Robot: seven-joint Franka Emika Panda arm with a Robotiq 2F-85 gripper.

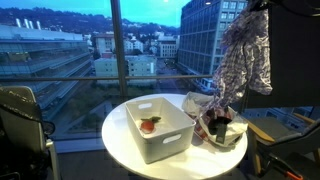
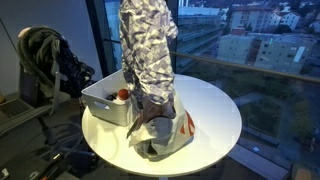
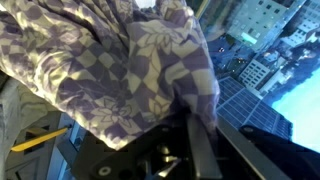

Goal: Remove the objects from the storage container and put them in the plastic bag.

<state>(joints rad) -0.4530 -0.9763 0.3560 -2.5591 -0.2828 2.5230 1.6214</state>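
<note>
1. Gripper (image 3: 200, 140): jaws pinched on a checked purple-and-white cloth (image 3: 120, 70), seen in the wrist view.
2. The cloth (image 1: 245, 55) hangs high, its lower end reaching the plastic bag (image 1: 215, 125) on the round table (image 1: 120, 140).
3. Storage container (image 1: 165, 145), beside the bag: a red object (image 1: 148, 125) lies inside.
4. Beyond the window: city buildings (image 1: 205, 35).
</note>
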